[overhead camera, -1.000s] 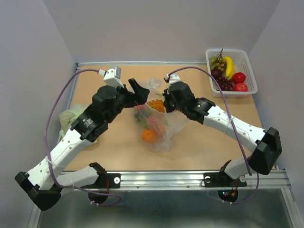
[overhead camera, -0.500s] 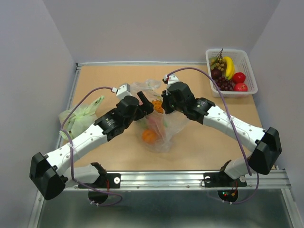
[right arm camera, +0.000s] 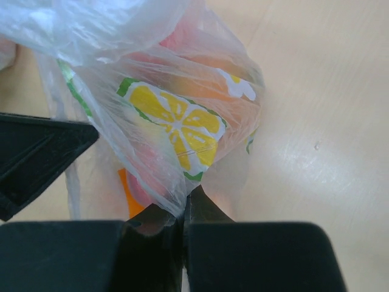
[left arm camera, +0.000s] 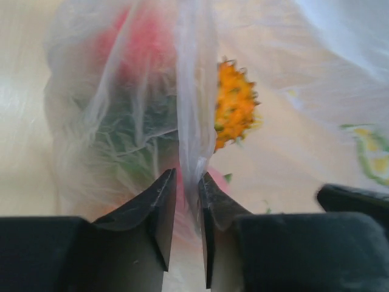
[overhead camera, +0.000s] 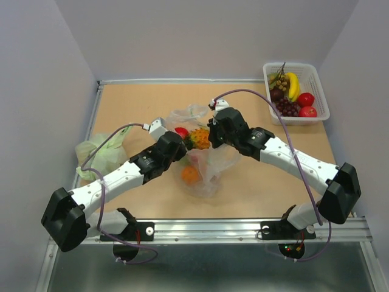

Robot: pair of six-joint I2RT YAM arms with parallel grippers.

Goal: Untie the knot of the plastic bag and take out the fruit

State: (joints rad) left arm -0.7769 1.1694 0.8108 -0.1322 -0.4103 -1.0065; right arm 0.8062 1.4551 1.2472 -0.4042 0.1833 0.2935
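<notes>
The clear plastic bag (overhead camera: 209, 161) lies mid-table, held between both grippers. Inside it I see an orange-yellow pineapple (overhead camera: 199, 137), an orange (overhead camera: 190, 174) and a small red fruit (overhead camera: 181, 131). My left gripper (overhead camera: 182, 141) is at the bag's left side. In the left wrist view its jaws (left arm camera: 187, 194) stand almost together round a vertical fold of film (left arm camera: 193, 121), with the pineapple (left arm camera: 234, 109) behind. My right gripper (overhead camera: 213, 137) is shut on a pinch of the bag's film (right arm camera: 176, 121) in the right wrist view. The knot is hidden in the bunched film.
A white basket (overhead camera: 321, 91) at the back right holds a banana (overhead camera: 293, 85), dark grapes (overhead camera: 285, 106) and red fruit (overhead camera: 307, 100). A pale green bag (overhead camera: 94, 152) lies by the left table edge, beside my left arm.
My left arm has dropped and swung in to the bag, and its jaws have gone from wide open to nearly together on a fold of film. The right gripper has kept its hold.
</notes>
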